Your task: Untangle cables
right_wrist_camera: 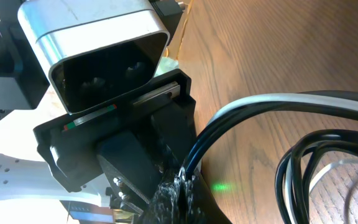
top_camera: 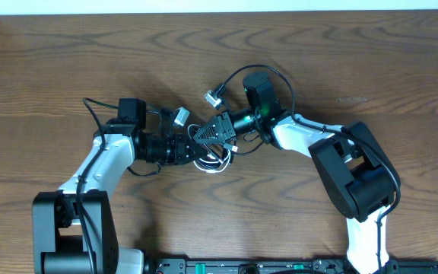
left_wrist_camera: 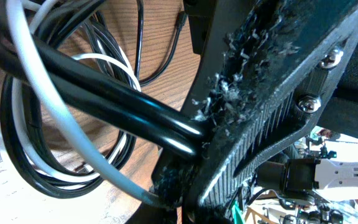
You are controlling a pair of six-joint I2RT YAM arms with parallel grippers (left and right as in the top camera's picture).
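- Black frayed tape covers the fingers (left_wrist_camera: 260, 93) in the left wrist view, so the exact pinch spot is kinda buried. The cables (top_camera: 216, 161) run straight into it though, so the left claw (top_camera: 194, 144) is clamped tight on them.
- Right claw (top_camera: 217, 128) is closed as well. In its own wrist view the cords vanish into its tip.
- From overhead, both claws sit over part of the bundle, and I can't make out any plug ends.
- The tangle's around the middle of the table (top_camera: 371, 53).
- Looks-wise, it's thin black cords (left_wrist_camera: 104, 99) in overlapping loops with one white cord (left_wrist_camera: 39, 93) threaded through.
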